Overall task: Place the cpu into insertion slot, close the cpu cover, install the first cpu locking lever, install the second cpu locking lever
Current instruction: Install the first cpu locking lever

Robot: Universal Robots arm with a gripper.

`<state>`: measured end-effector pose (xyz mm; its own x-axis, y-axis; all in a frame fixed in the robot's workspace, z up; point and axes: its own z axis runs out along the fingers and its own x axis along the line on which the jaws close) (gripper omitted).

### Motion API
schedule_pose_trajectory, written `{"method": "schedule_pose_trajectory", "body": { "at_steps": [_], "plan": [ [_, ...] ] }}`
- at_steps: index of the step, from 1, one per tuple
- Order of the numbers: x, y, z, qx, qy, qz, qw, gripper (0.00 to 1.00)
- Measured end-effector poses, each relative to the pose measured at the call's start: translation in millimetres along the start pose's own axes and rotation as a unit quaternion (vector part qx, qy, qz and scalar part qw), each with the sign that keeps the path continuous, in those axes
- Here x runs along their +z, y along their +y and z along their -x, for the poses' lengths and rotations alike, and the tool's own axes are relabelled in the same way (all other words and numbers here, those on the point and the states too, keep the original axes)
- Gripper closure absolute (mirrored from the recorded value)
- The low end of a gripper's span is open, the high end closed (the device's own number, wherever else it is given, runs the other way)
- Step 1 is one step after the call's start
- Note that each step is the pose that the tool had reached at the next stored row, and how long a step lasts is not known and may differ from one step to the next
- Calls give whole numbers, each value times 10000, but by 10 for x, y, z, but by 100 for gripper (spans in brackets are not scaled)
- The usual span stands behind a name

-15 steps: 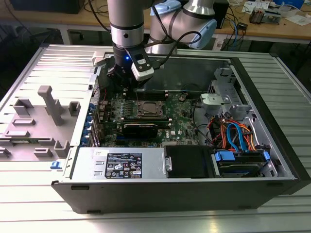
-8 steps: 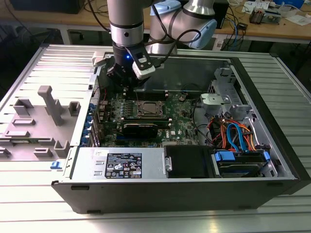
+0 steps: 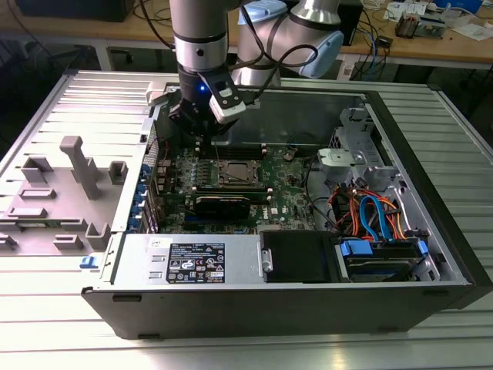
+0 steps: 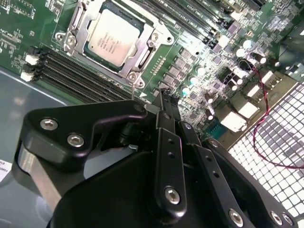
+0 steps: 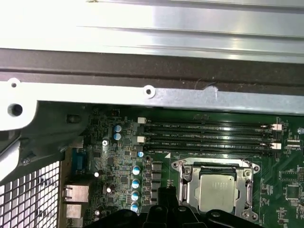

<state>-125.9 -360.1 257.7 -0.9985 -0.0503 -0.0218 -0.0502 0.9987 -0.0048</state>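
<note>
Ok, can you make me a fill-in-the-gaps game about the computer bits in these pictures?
The cpu has a silvery top and its shape is ____.
The cpu cover lying around it is made of ____.
The board under them is coloured ____.
The pincer hanging over that board is coloured ____.
Missing words: square, metal, green, black.
</note>
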Motion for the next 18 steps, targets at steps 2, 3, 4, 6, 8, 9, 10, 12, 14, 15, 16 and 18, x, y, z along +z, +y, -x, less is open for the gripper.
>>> {"method": "schedule_pose_trajectory", "body": {
  "at_steps": [2,3,4,6,8,9,10,12,14,15,16,18],
  "plan": [
    [-3,26,1,-24,0,1,10000,89],
    [-10,44,1,-32,0,1,10000,89],
    [-20,59,-3,-36,0,1,10000,89],
    [-26,74,-7,-38,0,1,10000,89],
    [-29,104,-11,-46,0,1,10000,89],
    [-29,115,-12,-49,0,1,10000,89],
    [-28,129,-11,-54,0,2,10000,89],
    [-29,166,-10,-64,0,2,10000,89],
    [-29,184,-9,-66,0,1,10000,89],
    [-28,191,-8,-66,0,2,10000,89],
    [-28,199,-2,-67,0,2,10000,89],
    [-24,211,25,-67,-1,2,10000,89]
  ]
}}
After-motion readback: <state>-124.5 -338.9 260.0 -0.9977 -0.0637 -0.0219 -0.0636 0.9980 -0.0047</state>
